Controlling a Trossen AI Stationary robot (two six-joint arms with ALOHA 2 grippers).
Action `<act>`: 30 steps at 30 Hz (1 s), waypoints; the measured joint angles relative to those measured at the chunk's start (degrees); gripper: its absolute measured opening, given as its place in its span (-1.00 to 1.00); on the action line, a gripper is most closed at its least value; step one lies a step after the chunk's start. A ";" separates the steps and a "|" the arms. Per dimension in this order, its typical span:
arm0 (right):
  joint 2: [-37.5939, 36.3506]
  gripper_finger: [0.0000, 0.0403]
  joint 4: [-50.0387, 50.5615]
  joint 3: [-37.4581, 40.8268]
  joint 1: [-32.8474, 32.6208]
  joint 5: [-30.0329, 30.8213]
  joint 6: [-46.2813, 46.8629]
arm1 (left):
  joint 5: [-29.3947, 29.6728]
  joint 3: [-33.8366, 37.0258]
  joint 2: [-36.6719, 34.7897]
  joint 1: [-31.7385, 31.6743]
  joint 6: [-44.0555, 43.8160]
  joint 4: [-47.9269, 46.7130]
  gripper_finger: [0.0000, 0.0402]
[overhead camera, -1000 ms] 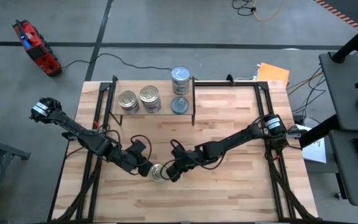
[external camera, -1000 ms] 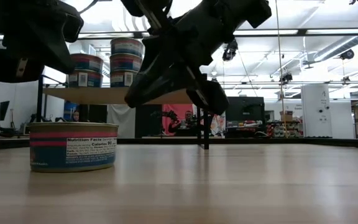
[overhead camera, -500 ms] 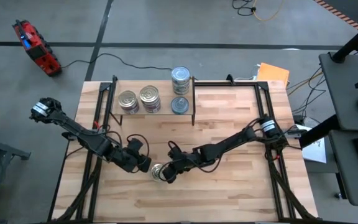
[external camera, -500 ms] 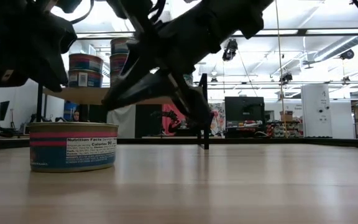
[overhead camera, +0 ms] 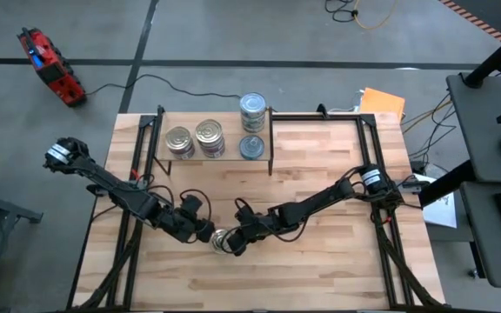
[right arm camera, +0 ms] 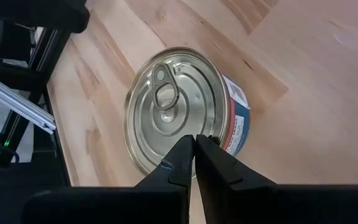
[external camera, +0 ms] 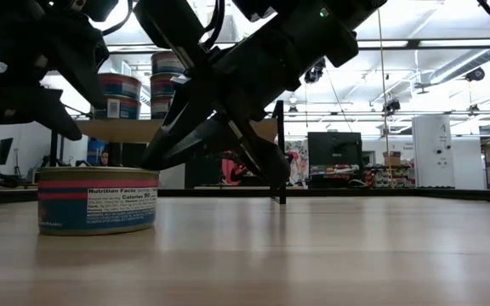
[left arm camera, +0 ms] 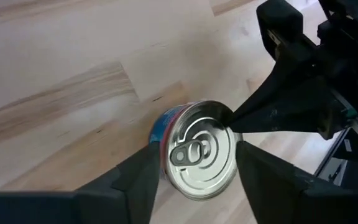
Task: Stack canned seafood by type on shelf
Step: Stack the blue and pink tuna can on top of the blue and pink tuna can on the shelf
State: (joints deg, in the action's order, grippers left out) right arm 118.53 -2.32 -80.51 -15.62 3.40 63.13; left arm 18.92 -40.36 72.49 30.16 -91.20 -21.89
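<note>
The left gripper [left arm camera: 194, 177] has just spread around the silver-lidded tin [left arm camera: 199, 157], ready to grasp, while the clenched right gripper [right arm camera: 194, 144] steadies its rim.

Grey concrete floor [overhead camera: 233, 52] surrounds your butcher-block table [overhead camera: 320, 269]. Red tool [overhead camera: 50, 65] with black cable lies on floor beyond table's far-left corner; orange sheet [overhead camera: 381, 103] off far-right corner. Dark desk [overhead camera: 485, 130] stands off right edge. Behind table you see bright hall: ceiling strip lights [external camera: 449, 64], black monitor [external camera: 333, 149].
</note>
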 joint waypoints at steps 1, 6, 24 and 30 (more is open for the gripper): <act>0.03 -0.94 -0.09 -0.02 0.00 -0.04 0.03 | 0.00 0.00 0.12 0.02 0.00 0.20 -0.01; 0.01 -0.94 0.43 -0.02 0.00 -0.22 0.05 | -0.02 0.00 0.19 0.54 -0.02 1.72 0.14; -0.01 -0.94 2.42 0.02 -0.43 -0.22 -0.76 | 0.61 0.00 0.19 5.24 -1.48 3.02 0.44; -0.01 -0.94 2.90 0.05 -0.69 -0.22 -1.17 | 1.64 0.00 0.60 5.33 -1.49 4.41 0.44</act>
State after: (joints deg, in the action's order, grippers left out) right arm 118.52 0.58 -80.47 -16.30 3.18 61.95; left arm 20.56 -40.36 73.09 35.48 -92.68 -17.48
